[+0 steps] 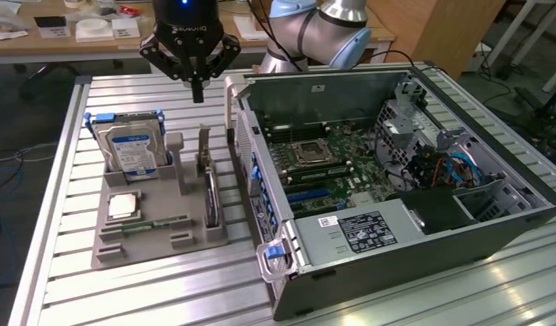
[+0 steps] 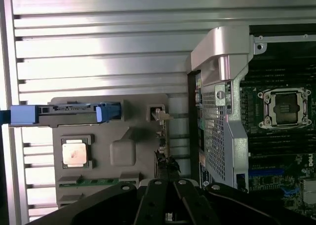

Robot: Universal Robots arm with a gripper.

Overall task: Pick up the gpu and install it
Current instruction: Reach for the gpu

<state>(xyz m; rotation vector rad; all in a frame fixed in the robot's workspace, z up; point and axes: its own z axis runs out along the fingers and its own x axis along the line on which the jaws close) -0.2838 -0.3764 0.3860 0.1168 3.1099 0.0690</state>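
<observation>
Over the gpu [image 1: 212, 193] standing edgewise in the gray holder [image 1: 155, 239], the empty gripper [image 1: 198, 94] is hovering pressed together, so the pickup approach is seemingly calling for it to spread before any grasp.

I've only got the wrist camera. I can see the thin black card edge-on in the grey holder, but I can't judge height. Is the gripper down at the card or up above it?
Observer: Up above. In the exterior view the gripper hangs in the air over the slatted metal table, touching nothing. It is well clear of the thin black gpu card, which stands on edge in the grey holder tray.
Operator: And the blue-ended block beside the card in the holder?
Observer: That's a silver hard drive standing upright; its blue-white label faces the exterior camera.
</observation>
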